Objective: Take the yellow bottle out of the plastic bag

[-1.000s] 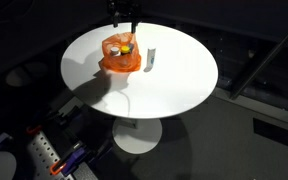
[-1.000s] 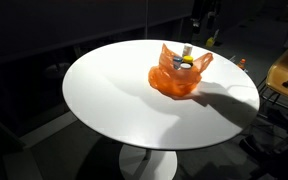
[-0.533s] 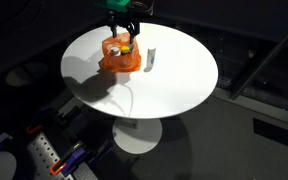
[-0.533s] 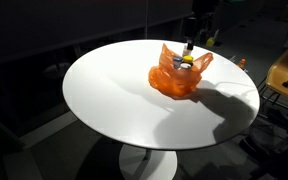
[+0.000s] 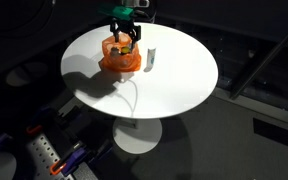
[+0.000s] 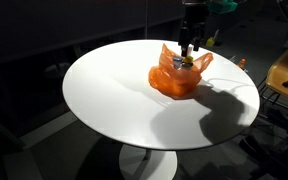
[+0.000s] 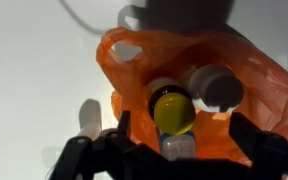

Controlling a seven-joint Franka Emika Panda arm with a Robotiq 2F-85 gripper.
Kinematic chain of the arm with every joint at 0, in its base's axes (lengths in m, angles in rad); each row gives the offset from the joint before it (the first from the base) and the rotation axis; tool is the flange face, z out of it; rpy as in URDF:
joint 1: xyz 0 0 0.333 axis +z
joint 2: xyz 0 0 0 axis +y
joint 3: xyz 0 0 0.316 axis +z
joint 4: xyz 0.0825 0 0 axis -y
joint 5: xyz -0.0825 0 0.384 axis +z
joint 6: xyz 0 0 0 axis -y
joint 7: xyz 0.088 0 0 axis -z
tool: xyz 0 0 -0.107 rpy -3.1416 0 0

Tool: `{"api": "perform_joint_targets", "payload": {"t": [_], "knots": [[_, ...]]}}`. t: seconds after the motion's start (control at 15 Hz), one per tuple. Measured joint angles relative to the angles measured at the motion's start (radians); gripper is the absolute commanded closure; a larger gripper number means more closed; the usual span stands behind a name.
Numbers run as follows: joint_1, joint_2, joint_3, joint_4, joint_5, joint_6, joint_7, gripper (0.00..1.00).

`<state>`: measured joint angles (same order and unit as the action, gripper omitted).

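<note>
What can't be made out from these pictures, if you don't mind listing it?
- yellow bottle body: wrist view, hidden inside the orange bag; only its top shows.
- gripper body: wrist view, cut off by the bottom edge.
- grey object beside the bag: exterior view, too small to identify.

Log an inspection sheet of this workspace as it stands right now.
Surface: round white pedestal table, carrying the bag.
Job's things: yellow bottle sits inside the crumpled orange plastic bag, whose mouth is open.
Clutter: white-capped bottle next to it in the bag; small pale upright object on the table beside the bag.
Grippers: Robotiq gripper open, fingers either side of the bag mouth above the yellow bottle, holding nothing.
Cables: thin curved line on the table; cannot tell whether cable or shadow.
Surroundings: dark room; chair at the frame edge.
</note>
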<state>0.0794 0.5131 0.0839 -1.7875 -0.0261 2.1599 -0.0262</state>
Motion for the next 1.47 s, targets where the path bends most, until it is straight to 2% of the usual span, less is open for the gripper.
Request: {"api": "perform_joint_targets", "payload": {"t": [0.13,0.2,0.27,0.33,0.53,0.73,1.13,1.47], "knots": [[0.001,0.021,0.000,0.022,0.000,0.000,0.000,0.00],[0.002,0.029,0.000,0.030,0.000,0.000,0.000,0.15],[0.003,0.038,0.000,0.037,0.000,0.000,0.000,0.19],[0.004,0.045,0.000,0.042,0.000,0.000,0.000,0.33],[0.007,0.061,0.000,0.055,0.000,0.000,0.001,0.60],[0.009,0.067,0.000,0.063,0.000,0.000,0.002,0.81],[0.009,0.058,-0.003,0.080,0.000,-0.001,0.006,0.81],[0.008,-0.011,-0.001,0.086,0.041,-0.024,0.005,0.81]]}}
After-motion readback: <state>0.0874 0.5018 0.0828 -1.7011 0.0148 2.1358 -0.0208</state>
